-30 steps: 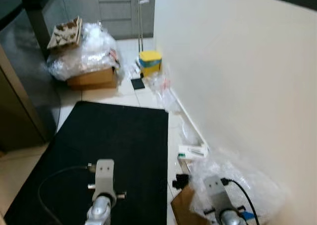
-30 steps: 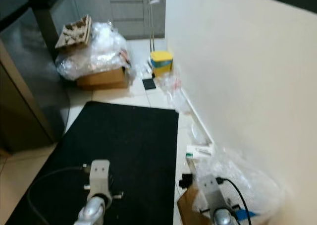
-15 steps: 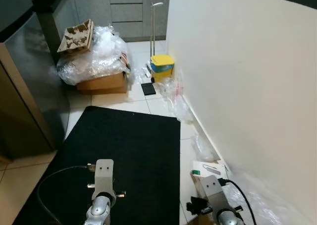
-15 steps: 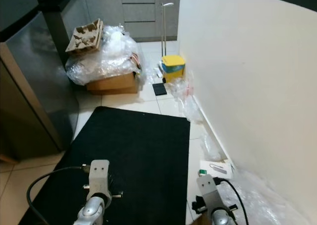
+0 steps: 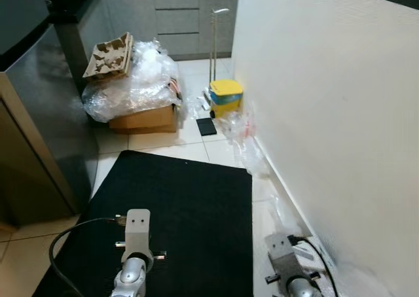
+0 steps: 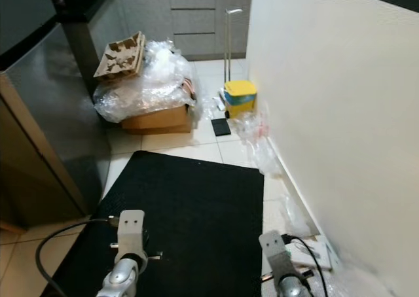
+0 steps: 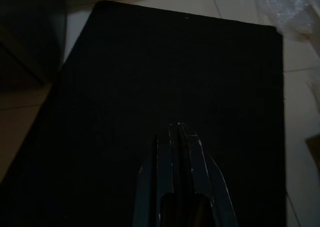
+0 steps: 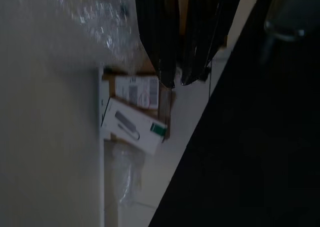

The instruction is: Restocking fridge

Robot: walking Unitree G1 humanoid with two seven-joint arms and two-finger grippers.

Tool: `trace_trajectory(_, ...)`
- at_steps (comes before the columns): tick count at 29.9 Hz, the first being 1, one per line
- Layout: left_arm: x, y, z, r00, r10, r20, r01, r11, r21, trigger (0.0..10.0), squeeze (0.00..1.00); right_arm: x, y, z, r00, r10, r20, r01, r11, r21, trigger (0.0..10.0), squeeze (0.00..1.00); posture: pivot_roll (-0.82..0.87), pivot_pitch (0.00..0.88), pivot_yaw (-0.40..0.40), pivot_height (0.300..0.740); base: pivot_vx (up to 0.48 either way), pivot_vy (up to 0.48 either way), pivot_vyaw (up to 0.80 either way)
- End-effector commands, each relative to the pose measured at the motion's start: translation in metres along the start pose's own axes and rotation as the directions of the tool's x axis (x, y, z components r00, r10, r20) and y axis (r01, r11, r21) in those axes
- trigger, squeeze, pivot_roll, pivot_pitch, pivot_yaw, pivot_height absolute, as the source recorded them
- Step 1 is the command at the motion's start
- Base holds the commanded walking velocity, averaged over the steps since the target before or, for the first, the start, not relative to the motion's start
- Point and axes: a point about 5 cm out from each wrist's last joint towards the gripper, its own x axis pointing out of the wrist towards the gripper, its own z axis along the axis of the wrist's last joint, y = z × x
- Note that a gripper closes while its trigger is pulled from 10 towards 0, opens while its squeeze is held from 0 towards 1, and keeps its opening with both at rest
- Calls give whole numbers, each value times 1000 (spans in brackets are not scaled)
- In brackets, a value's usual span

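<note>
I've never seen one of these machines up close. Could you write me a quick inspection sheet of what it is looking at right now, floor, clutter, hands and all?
Surface: pale tiled floor with a black mat directly ahead.
Job's things: fridge on the robot's left, door closed; no groceries seen.
Clutter: cardboard box heaped with plastic wrap and a pulp tray; yellow bucket; loose plastic along the wall; a small white carton by the skirting.
Grippers: left end effector over the mat, fingers together, holding nothing; right end effector near the wall, fingers close together, holding nothing.
Cables: black cables loop off both wrists.
Surroundings: cream wall on the right, grey cabinets beyond.
</note>
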Motion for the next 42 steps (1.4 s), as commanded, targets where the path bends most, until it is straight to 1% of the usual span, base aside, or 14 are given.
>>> trace_trajectory(1,0,-2,-1,1000,-12,-9,12,1000,11,10000,0,-1,5,0,1000,12,-4,-12,1000,9,10000,0,-50,0,-4,740,371,0,0)
trace_trajectory(18,-1,-7,-2,1000,-22,-13,22,1000,10,10000,0,-1,2,-2,1000,4,-3,-4,1000,3,10000,0,-69,3,-7,740,368,0,0)
trace_trajectory(28,-1,-6,-3,1000,-14,-12,14,1000,7,10000,0,-1,1,-2,1000,5,-2,-5,1000,-4,10000,0,-68,1,-15,740,356,0,0)
trace_trajectory(29,-1,-5,-2,1000,4,-8,-4,1000,23,10000,0,0,1,-1,1000,3,-1,-3,1000,-7,10000,0,-70,0,-18,740,0,0,0)
trace_trajectory(32,-1,-4,-2,1000,11,-2,-11,1000,17,10000,0,0,1,0,1000,7,1,-7,1000,-10,10000,0,-73,0,-18,740,0,0,0)
trace_trajectory(42,1,-5,3,1000,20,2,-20,999,35,10000,0,2,-1,8,1000,5,20,-5,1000,-6,10000,0,-76,0,-23,740,0,0,0)
